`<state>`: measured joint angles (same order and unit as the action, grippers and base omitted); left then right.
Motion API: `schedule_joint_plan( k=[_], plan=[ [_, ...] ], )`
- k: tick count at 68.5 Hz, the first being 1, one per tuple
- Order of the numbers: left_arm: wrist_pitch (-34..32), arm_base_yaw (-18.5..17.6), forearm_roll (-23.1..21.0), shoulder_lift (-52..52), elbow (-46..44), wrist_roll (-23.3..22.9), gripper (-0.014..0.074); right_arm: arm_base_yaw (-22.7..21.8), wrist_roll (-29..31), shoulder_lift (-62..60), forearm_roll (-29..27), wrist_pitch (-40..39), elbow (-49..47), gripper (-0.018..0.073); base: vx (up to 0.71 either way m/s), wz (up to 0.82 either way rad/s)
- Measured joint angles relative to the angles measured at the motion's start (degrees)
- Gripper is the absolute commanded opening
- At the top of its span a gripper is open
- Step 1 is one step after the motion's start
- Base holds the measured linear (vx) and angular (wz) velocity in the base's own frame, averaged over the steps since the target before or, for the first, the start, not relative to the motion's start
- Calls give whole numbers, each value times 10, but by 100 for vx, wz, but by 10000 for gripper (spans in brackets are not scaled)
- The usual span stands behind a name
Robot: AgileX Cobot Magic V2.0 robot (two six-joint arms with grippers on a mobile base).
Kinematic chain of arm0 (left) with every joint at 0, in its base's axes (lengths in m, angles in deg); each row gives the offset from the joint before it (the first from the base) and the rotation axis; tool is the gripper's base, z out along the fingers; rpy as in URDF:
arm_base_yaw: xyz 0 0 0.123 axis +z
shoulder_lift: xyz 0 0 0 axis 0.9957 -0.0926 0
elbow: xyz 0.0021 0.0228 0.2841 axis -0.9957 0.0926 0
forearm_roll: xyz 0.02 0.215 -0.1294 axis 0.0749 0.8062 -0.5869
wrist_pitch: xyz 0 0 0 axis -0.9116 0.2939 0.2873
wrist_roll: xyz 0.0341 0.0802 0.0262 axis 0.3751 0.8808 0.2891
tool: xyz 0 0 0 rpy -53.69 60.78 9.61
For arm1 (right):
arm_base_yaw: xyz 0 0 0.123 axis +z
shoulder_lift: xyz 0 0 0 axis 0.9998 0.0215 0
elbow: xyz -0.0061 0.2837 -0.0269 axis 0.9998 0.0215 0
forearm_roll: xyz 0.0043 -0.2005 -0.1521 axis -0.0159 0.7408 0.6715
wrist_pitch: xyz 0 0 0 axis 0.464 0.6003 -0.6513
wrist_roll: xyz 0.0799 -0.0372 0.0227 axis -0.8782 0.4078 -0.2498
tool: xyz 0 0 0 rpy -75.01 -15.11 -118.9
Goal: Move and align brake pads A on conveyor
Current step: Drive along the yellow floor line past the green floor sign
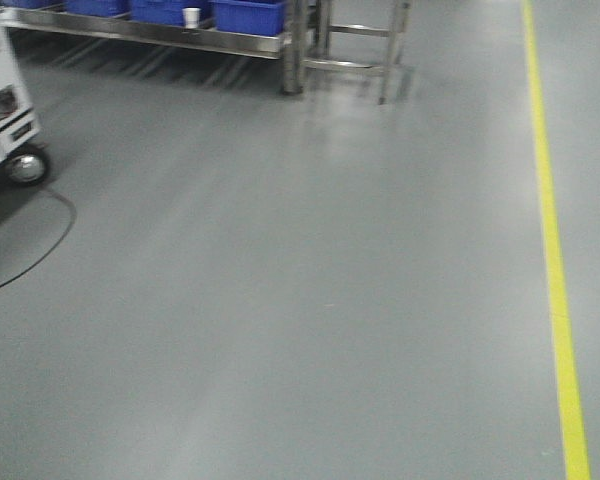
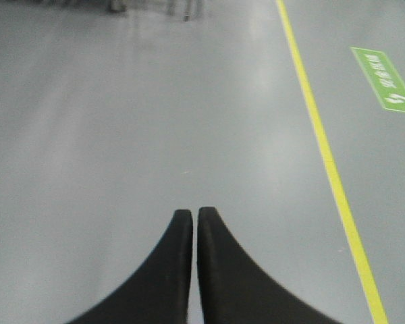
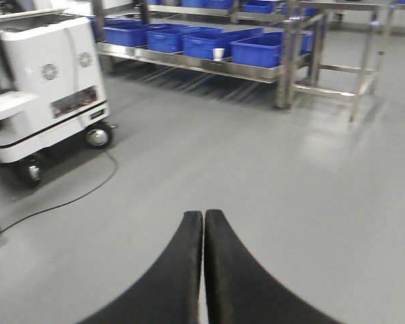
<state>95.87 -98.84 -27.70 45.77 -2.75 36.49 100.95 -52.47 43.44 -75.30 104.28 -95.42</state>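
Brake pads A, conveyor: in no view, only bare grey floor (image 1: 280,300). Left pincer (image 2: 194,214) and right pincer (image 3: 203,216) both pressed closed, holding nothing. Risks if base rolls on — wheel snagging cable (image 3: 88,192) by white cart (image 3: 47,81), or arm clipping steel rack (image 3: 281,81).

Across all three views I get even, cool overhead light, fairly bright, with no hard shadows. The grey floor (image 1: 280,330) gives back a soft pale sheen, strongest below the steel rack (image 1: 350,60), whose legs reflect in streaks. The left wrist view is smeared and soft throughout, though the yellow line (image 1: 555,260) stays readable. In both wrist views the jaws are dark, featureless and blurred towards the bottom edge. The blue bins (image 3: 256,47) look slightly soft.
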Motion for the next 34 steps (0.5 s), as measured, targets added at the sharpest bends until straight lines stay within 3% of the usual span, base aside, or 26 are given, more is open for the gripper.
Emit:
schedule_joint_plan(
  k=[16,34],
  plan=[
    [0,0,0,0,0,0,-6,0,0,0,0,0,0,-3,25,-47],
    [0,0,0,0,0,0,-6,0,0,0,0,0,0,-3,33,-26]
  ],
)
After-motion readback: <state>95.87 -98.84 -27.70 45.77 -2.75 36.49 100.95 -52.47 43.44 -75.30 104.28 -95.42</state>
